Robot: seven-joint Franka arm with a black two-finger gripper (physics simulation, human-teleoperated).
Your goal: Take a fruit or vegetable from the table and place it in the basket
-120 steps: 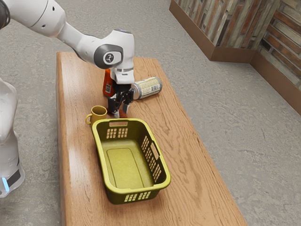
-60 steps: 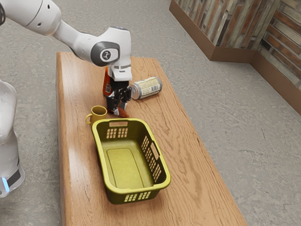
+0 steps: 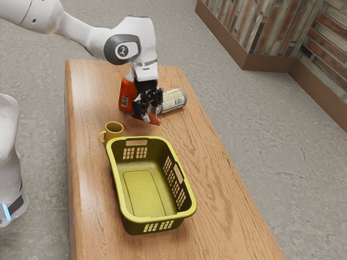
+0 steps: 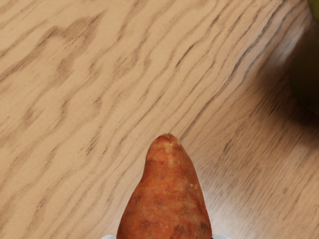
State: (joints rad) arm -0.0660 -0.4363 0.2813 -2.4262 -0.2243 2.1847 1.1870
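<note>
Plainly, going left to right across the exterior view with the basket as the clock's center, the yellow mug (image 3: 114, 130) stands on the bench (image 3: 222, 195) at eleven o'clock, and the orange bottle (image 3: 128, 92) between eleven and twelve. Next comes the green basket (image 3: 152, 219) itself. At twelve, outside it, the tool (image 3: 148, 112) is clamped on the sweet potato (image 3: 154, 120). The can (image 3: 174, 101) lies between twelve and one.

In the exterior view, the can (image 3: 175, 100) and the orange-red container (image 3: 126, 92) are partly hidden by the gripper (image 3: 146, 116), and their small print cannot be read. In the wrist view, the sweet potato (image 4: 167, 199) and the basket (image 4: 306, 74) are cut off by the edges.
</note>
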